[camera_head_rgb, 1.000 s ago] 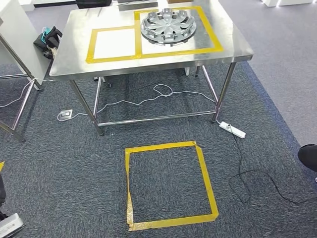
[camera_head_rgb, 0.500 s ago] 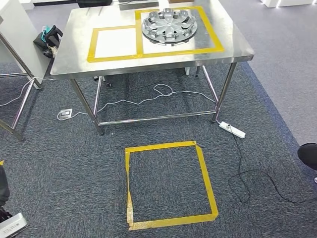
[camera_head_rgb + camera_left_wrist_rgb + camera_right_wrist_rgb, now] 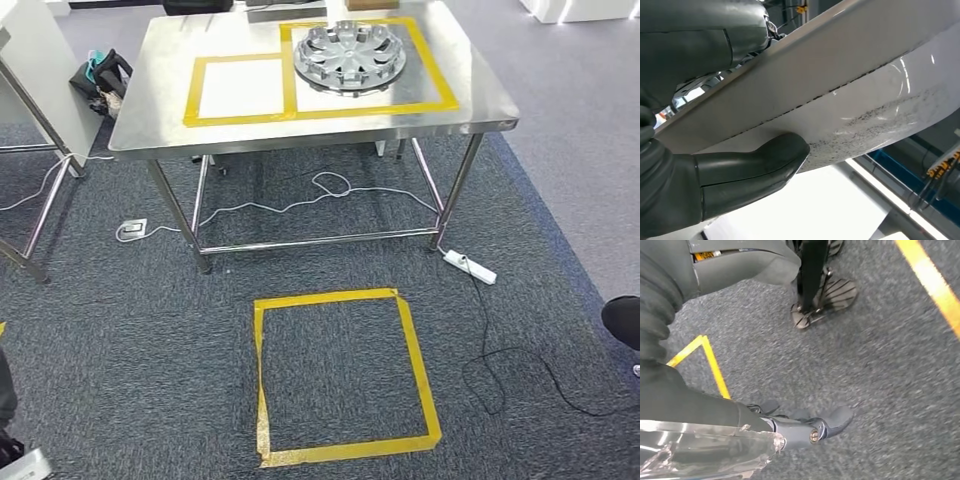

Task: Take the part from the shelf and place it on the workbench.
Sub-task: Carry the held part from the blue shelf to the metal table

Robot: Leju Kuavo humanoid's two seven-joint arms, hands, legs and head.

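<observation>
On the carpet [image 3: 113, 330] before the surface [image 3: 158, 100], cables [image 3: 287, 205] could be snagged underfoot; the right hand [image 3: 715, 410] has its fingers [image 3: 836, 417] spread and empty, while the left hand [image 3: 696, 185], laid against a pale panel [image 3: 851, 65], cannot be judged.

My left hand [image 3: 715, 175] lay flat, with its thumb [image 3: 764, 160] pressed against something pale and smooth. My right hand [image 3: 753, 425] hung down low. Its fingers [image 3: 828, 420] were stretched out and held nothing.
</observation>
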